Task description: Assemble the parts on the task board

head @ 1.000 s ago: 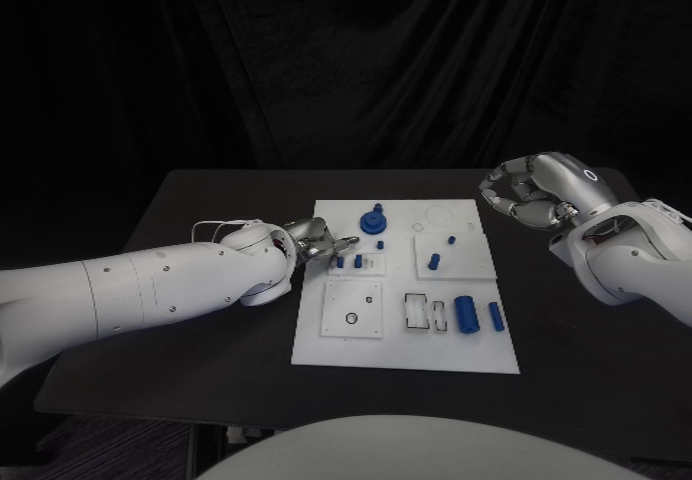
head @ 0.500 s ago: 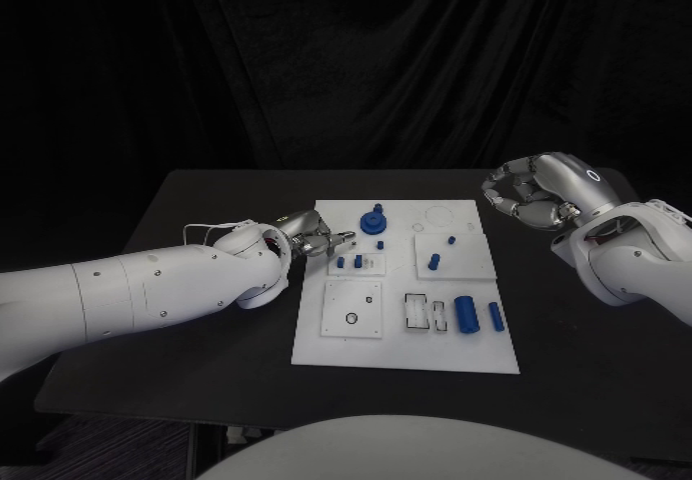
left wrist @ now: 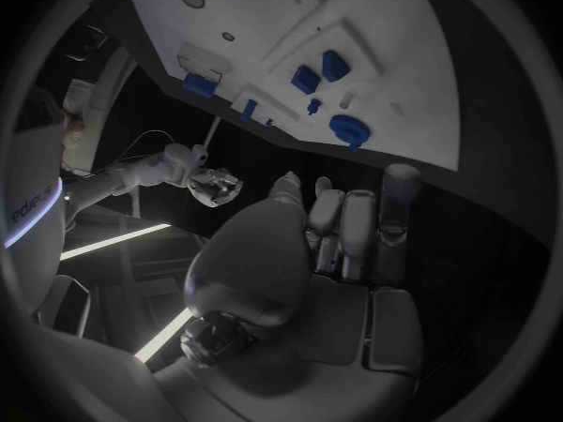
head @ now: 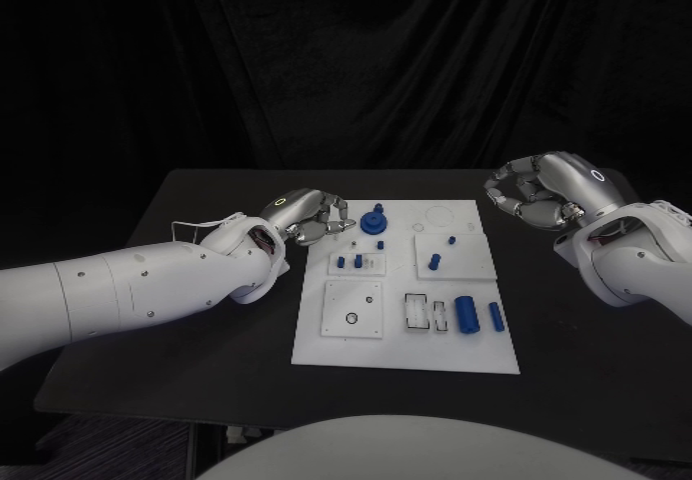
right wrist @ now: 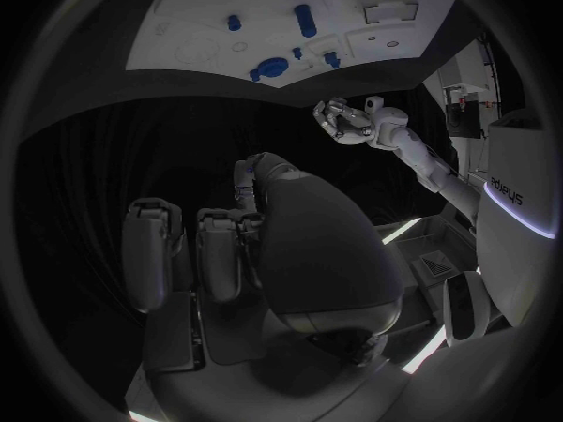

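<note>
- Task board (head: 325, 345): you see the white plate at centre frame on the black bench (head: 202, 200), its long axis running from the bottom of the frame toward the top.
- Parts: blue pieces lie on the board. A round stepped part (head: 374, 220) stands near the upper left corner, small pegs (head: 358, 261) sit just below it, and a large cylinder (head: 466, 313) lies at lower right, lengthwise up the frame.
- Left hand (head: 306, 215): it hovers at the board's upper left edge, fingers curled in on nothing visible. The stepped part lies just to its right, so this hand is the nearer.
- Right hand (head: 537, 190): it is raised at upper right, off the board, fingers curled and empty.
</note>
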Tool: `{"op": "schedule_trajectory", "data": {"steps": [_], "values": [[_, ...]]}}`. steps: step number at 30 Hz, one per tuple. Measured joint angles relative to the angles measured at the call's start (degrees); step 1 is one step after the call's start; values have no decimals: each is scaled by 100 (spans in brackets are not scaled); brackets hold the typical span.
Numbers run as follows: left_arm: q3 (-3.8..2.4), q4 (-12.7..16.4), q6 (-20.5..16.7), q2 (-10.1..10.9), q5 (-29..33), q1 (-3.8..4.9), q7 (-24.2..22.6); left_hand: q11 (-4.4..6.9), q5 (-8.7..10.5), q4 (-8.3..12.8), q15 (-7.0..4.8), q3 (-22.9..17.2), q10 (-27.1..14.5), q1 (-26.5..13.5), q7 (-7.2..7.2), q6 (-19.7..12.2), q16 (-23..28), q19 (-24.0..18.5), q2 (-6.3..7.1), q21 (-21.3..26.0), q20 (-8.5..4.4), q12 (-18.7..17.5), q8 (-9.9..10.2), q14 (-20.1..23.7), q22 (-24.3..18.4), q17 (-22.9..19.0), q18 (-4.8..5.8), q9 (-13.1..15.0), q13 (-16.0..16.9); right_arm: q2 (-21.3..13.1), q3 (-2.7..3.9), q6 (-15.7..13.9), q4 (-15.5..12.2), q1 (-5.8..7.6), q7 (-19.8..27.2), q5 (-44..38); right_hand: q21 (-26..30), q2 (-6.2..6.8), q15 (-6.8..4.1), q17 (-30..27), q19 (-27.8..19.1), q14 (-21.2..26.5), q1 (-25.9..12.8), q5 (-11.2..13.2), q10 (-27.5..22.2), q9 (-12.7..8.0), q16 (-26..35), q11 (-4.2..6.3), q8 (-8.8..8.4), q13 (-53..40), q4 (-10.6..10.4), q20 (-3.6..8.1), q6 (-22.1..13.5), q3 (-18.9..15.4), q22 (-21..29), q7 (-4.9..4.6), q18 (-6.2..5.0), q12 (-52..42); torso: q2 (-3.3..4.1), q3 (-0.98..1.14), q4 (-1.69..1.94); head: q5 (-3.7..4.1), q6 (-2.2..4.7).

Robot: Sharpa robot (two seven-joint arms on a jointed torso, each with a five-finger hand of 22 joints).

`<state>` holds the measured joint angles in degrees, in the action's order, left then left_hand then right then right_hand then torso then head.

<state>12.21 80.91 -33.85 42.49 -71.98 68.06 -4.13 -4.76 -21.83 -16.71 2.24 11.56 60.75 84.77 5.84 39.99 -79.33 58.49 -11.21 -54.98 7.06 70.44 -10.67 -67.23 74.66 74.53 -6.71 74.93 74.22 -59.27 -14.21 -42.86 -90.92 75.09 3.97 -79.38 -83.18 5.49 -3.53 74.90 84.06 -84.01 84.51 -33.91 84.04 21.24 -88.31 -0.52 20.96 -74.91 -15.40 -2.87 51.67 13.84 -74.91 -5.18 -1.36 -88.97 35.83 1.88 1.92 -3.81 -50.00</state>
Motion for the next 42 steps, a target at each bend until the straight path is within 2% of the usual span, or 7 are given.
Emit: {"op": "schedule_trajectory", "data": {"steps": [4,7,11,13,19,28,42], "values": [[-9,-184,215,-93,106,206,-686,-249,0,5,259,-468,-2441,522,30,-69,1340,-1177,164,1190,166,-2120,471,2474,29,-1430,-4,-247,-457,7,0,-16,3,0,2,0,0,0,0,0,0,0,0,0,0,0,0,0,0,0,-16,0,0,16,0,0,0,0,2,2,0,5,0],[-17,-358,471,-206,145,291,-1027,-281,90,26,248,-955,-2803,799,96,-46,1735,-1337,307,1490,218,-3005,648,2560,29,-1967,-173,-864,-1236,19,0,-22,14,0,2,0,0,0,0,0,0,0,0,0,0,0,0,0,0,0,-16,0,0,16,0,0,0,0,7,4,1,-6,0],[-9,-658,839,-396,31,326,-1362,-65,219,20,-62,-2005,-2804,811,32,-92,943,636,756,-255,104,-4016,692,525,29,-1372,-155,-2305,-2521,43,0,-27,23,0,4,0,0,0,0,0,0,0,0,0,0,0,-1,0,0,0,-16,0,0,16,0,0,0,0,13,7,-3,-7,0],[-7,-789,976,-493,-111,334,-1453,57,653,23,-218,-2343,-2578,666,-43,-13,437,1517,929,-1157,-51,-4391,692,-440,28,-817,112,-2818,-3109,50,0,-28,23,0,5,0,0,0,0,0,0,0,0,0,0,0,-1,0,0,0,-16,0,0,16,0,0,0,0,19,8,-11,-2,0],[-8,-1076,1219,-761,-713,346,-1581,217,1648,90,-397,-2346,-2169,361,-322,-90,-31,2265,1297,-1938,-250,-4902,691,-1322,28,-246,194,-3790,-4001,51,0,-28,25,0,7,0,0,0,0,0,0,0,0,0,0,1,-1,0,0,0,-16,0,0,16,1,0,0,0,36,10,-20,23,0],[-9,-1250,1356,-982,-1332,346,-1561,270,1440,373,-481,-2093,-2100,281,-632,147,-139,2386,1480,-2071,-315,-5140,691,-1481,27,-96,280,-4566,-4549,47,0,-26,19,0,9,0,0,0,0,0,0,0,0,0,0,1,-1,0,0,0,-16,0,0,16,-4,0,0,0,68,-7,-29,34,0],[-9,-1450,1540,-1261,-1734,342,-1396,241,1281,456,-461,-2099,-1884,251,-764,408,-165,2406,1510,-2070,-295,-5158,691,-1500,27,-89,279,-4875,-4733,39,0,-25,11,-1,12,1,0,0,0,1,0,0,0,0,0,1,-1,0,0,0,-16,0,0,16,-3,0,0,0,141,-27,-48,108,0]]}}
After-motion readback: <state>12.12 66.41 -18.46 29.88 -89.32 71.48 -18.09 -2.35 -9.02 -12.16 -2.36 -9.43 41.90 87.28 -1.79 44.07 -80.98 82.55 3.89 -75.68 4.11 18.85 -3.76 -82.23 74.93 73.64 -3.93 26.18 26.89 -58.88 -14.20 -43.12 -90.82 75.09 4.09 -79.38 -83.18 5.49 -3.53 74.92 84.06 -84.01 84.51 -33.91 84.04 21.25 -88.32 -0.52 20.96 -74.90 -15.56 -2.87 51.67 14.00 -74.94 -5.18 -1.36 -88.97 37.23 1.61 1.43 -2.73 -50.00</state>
